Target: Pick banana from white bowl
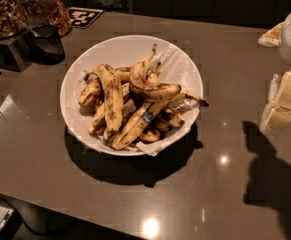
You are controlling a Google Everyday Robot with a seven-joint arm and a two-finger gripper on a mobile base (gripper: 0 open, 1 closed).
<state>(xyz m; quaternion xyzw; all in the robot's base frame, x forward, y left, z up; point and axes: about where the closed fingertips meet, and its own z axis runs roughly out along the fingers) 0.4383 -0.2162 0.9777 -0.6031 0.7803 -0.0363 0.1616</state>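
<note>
Banana [144,86] tops the pile in the white bowl [80,74], toward the far edge of the bench [220,54] — gripper [281,100] hangs at the right edge, spread wide open. Crowded neighbouring bananas [112,96] could cause a wrong or double grab.

Gripper [277,106]: at the right edge of the view, above the counter [225,64], well apart from the white bowl [120,46]. Bare counter lies between the two, with nothing in the way. The banana [147,86] lies on top of the pile and is open from above. Other bananas [112,99] press against it on the left and underneath. Jars [5,6] and a dark cup [47,44] crowd the far left corner, near the bowl's rim.
</note>
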